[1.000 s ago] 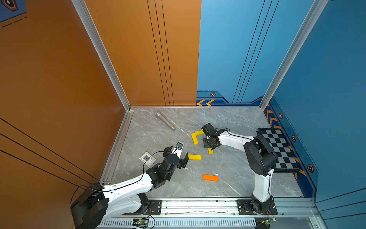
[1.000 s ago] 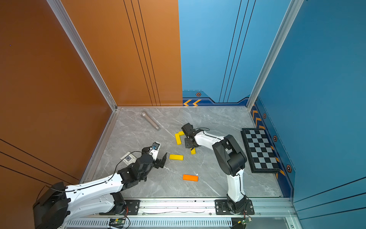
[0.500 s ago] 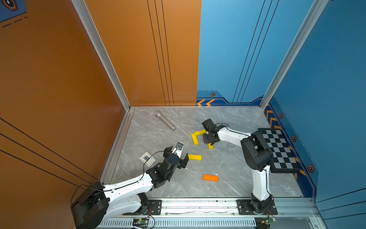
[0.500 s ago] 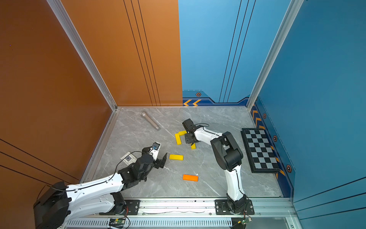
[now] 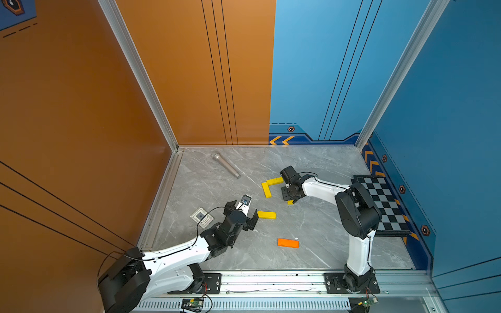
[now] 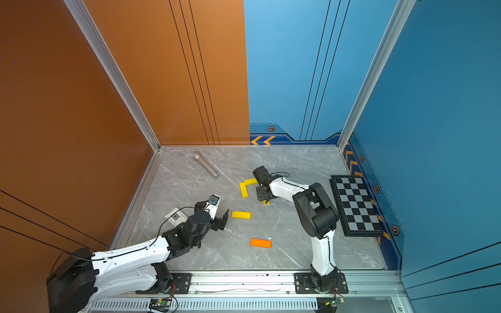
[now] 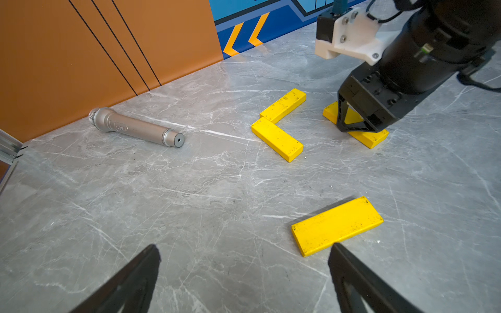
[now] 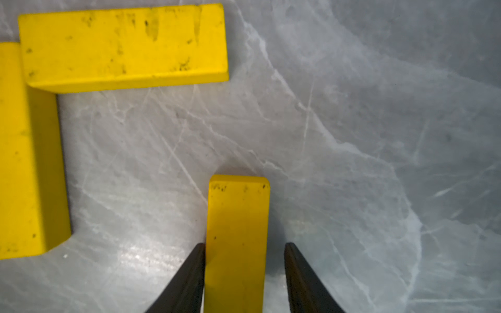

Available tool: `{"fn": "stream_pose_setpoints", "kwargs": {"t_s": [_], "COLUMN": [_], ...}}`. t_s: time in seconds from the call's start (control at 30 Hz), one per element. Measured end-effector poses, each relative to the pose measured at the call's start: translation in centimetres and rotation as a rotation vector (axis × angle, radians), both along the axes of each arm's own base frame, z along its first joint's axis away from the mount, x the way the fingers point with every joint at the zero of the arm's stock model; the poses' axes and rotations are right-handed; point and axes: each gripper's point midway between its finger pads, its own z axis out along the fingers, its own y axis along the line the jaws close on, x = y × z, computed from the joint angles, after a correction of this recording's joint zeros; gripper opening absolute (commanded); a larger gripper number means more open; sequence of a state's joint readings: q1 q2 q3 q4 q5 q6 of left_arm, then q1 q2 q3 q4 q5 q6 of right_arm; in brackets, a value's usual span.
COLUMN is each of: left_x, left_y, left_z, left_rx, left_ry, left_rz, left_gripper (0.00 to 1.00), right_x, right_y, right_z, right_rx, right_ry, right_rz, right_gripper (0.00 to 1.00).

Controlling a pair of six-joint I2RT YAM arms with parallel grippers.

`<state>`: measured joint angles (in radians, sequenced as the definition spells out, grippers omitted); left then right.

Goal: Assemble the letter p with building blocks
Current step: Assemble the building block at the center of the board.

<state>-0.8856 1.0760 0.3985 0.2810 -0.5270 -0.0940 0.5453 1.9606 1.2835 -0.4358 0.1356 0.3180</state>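
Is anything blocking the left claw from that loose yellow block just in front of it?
Nothing visible. Only bare marble floor lies between the open left gripper and the yellow block; the grey cylinder lies well away from that path.

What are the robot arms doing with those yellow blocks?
They are building a letter from blocks. A yellow block and a second yellow block already meet in a corner. The right gripper stands over a third yellow block, jaws slightly apart around it. The left gripper, wide open, hovers by a fourth yellow block. The orange block lies apart, untouched.
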Motion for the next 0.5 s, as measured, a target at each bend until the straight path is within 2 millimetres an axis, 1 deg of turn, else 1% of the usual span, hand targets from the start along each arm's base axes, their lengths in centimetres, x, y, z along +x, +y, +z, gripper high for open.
{"fn": "stream_pose_setpoints", "kwargs": {"t_s": [0.1,0.13,0.2,0.5], "left_x": [0.00,0.00,0.00,0.00], "left_y": [0.00,0.00,0.00,0.00], "left_z": [0.00,0.00,0.00,-0.08], "left_rx": [0.000,0.000,0.000,0.002], "left_ry": [0.000,0.000,0.000,0.002], "left_rz": [0.000,0.000,0.000,0.000], "left_gripper": [0.99,0.99,0.99,0.99], "right_x": [-0.79,-0.92,-1.07,-0.96], "right_y": [0.17,0.21,0.33,0.68], "right_z": [-0.15,-0.17,-0.20,-0.18], "right_rx": [-0.001,0.001,0.010,0.033], "right_ry": [0.008,0.010,0.009,0.001], "right_rz": [0.010,0.011,0.014,0.015], "right_gripper": [0.46,0.44,0.36,0.35]}}
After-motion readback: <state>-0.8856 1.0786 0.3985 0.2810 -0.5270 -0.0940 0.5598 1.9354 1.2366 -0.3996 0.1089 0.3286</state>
